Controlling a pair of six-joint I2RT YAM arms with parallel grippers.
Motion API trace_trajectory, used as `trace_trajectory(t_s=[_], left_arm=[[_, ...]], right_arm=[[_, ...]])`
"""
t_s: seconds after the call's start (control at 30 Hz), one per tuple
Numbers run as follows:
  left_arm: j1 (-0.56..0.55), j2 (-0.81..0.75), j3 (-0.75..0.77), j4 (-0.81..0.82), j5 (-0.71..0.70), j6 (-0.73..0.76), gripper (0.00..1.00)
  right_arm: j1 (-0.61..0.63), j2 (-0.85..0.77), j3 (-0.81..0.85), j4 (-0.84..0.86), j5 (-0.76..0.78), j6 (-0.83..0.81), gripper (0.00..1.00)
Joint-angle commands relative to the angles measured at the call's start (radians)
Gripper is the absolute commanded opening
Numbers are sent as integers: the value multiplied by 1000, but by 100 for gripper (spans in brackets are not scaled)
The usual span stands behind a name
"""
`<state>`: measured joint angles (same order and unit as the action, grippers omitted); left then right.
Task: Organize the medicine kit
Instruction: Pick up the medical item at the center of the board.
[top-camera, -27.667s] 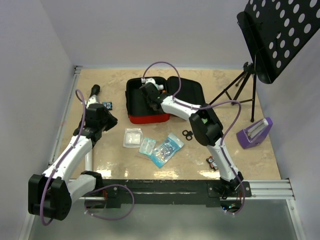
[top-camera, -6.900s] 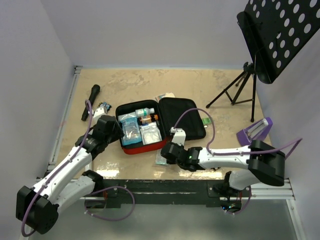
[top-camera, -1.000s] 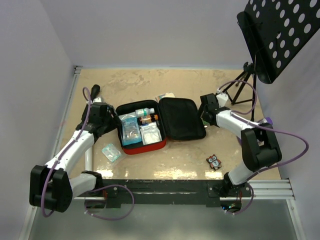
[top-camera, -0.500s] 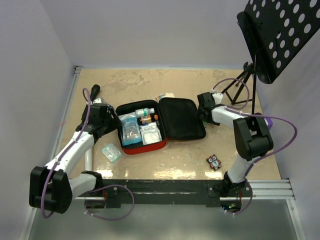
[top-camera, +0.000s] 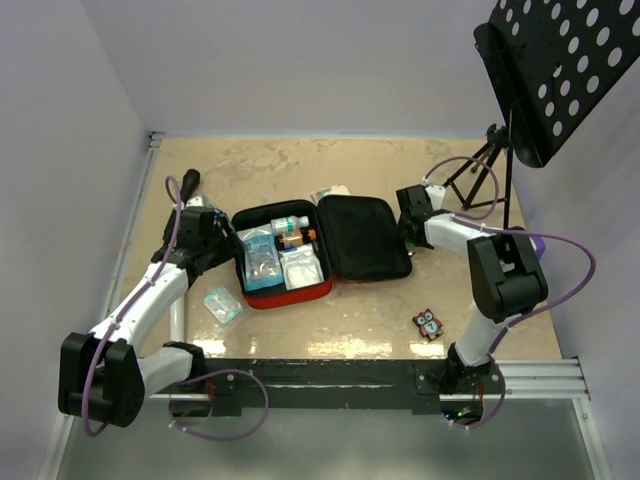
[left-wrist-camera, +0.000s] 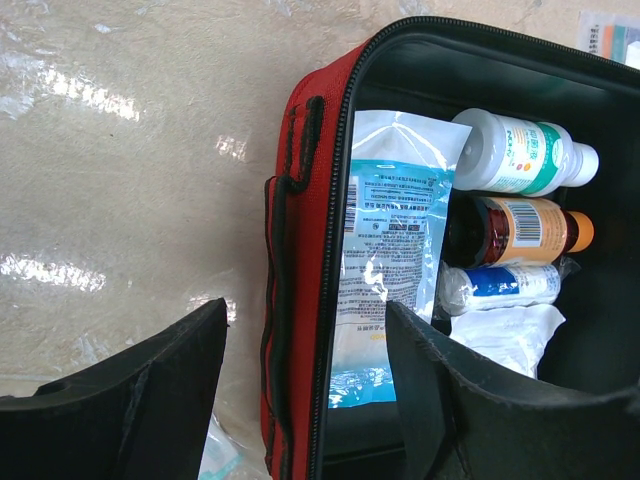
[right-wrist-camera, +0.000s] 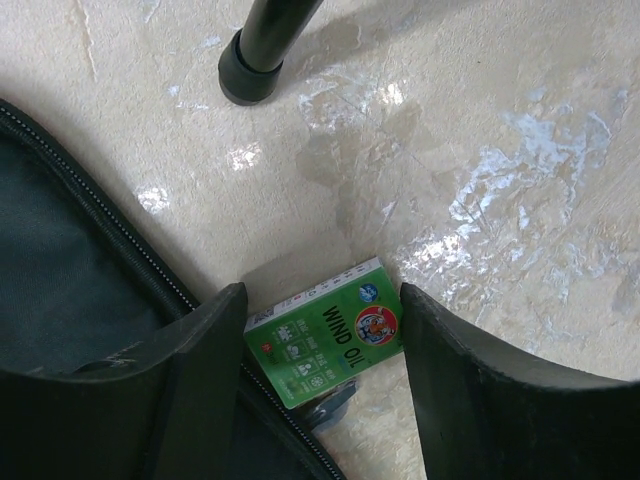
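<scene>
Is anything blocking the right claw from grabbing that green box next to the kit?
Nothing visible does. The green box lies uncovered between the right gripper fingers, right beside the kit at its lid edge. The stand foot is well clear.

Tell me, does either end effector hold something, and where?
Left end effector: nothing, open astride the medicine kit wall. Right end effector: it flanks the green box sides; grip cannot be told.

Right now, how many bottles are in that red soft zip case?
2. A white plastic bottle with green label lies by the far wall of the red soft case; a brown orange-capped bottle lies beside it. Others may hide under packets.
</scene>
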<state>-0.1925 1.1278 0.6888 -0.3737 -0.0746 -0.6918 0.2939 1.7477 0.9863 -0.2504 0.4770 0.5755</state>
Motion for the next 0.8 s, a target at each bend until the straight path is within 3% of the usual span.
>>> trace_trajectory(t_s=[0.0,0.4,0.77], left_arm=[[1,-13,5,29,6,9,69],[1,3,15,25,-7,8,69],[1,-22,5,25,-25,-9,69]], right_arm=[[-7,-53,-44,10,-35,1,50],[65,-376,-23,-66,-106,-2,47],[505,-413,124,-90,-21,96,46]])
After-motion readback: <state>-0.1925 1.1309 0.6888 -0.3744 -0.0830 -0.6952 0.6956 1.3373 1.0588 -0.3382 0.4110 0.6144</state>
